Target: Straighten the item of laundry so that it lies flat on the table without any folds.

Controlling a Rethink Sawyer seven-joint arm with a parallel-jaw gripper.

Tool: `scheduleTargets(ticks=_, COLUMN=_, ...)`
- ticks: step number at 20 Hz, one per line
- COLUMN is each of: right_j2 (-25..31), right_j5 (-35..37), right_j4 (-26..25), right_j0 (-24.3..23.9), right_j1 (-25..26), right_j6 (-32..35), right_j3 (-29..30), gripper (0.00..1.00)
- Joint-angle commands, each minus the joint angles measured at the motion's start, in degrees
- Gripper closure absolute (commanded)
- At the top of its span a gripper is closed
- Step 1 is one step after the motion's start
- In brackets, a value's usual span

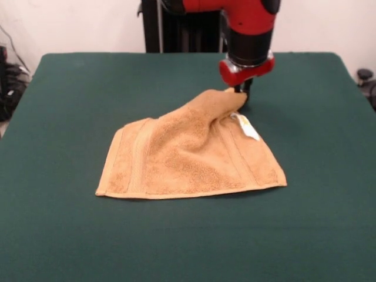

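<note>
Towel (188, 158) is sitting roughly mid-worktop, a bit toward the robot's side, tan terry on the dark green worktop (59, 235). Only the front view to go on here.

Going left to right: the left edge of the towel lies flat, and you can see the woven border bands running along it, plus the hem along the near edge. The near-left corner is down on the cloth. The middle of the towel is mostly flat at the front but rises as it goes back and to the right, so the whole thing makes a sort of tent shape with a ridge climbing up to one peak. There are creases fanning out from that peak. The near-right corner is flat on the worktop too.

Right of the middle, the far-right corner is the raised bit, pulled up off the worktop. A small white label (247, 126) hangs just below that peak, on the right slope.

The tool (239, 93) is right at that raised corner, coming down from the red and black arm (249, 29) at the top of the picture. Its tips look closed on the towel's corner, pinching it, though the fingers are mostly hidden behind the fabric and the red wrist piece.
</note>
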Motion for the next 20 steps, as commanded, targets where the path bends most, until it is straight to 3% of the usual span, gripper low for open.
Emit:
scheduleTargets(ticks=1, right_j2=-0.93, right_j5=-6.5, right_j4=2.3, right_j0=6.47, right_j1=0.05, right_j6=15.12, right_j3=-0.14, gripper=0.0)
scheduleTargets(ticks=2, right_j2=-1.14, right_j5=-5.15, right_j4=0.81, right_j0=6.6, right_j1=-0.41, right_j6=12.86, right_j3=-1.1, gripper=0.0)
scheduleTargets(ticks=4, right_j2=-2.34, right_j5=7.87, right_j4=2.26, right_j0=6.64, right_j1=-3.26, right_j6=10.26, right_j3=0.47, gripper=0.0)
scheduleTargets(ticks=7, right_j2=-7.67, right_j5=18.88, right_j4=0.01, right_j0=8.93, right_j1=-9.03, right_j6=6.12, right_j3=-1.4, gripper=0.0)
scheduleTargets(ticks=10, right_j2=-9.06, right_j5=20.18, right_j4=-3.13, right_j0=9.76, right_j1=-11.59, right_j6=2.63, right_j3=-5.8, gripper=0.0)
scheduleTargets(ticks=13, right_j2=-10.48, right_j5=24.18, right_j4=-4.19, right_j0=10.93, right_j1=-11.79, right_j6=3.54, right_j3=-10.24, gripper=0.0)
scheduleTargets(ticks=17, right_j2=-9.03, right_j5=28.69, right_j4=-5.43, right_j0=10.13, right_j1=-11.46, right_j6=0.77, right_j3=-14.79, gripper=0.0)
scheduleTargets(ticks=20, right_j2=-6.84, right_j5=27.46, right_j4=-6.62, right_j0=8.9, right_j1=-10.09, right_j6=-0.53, right_j3=-17.54, gripper=0.0)
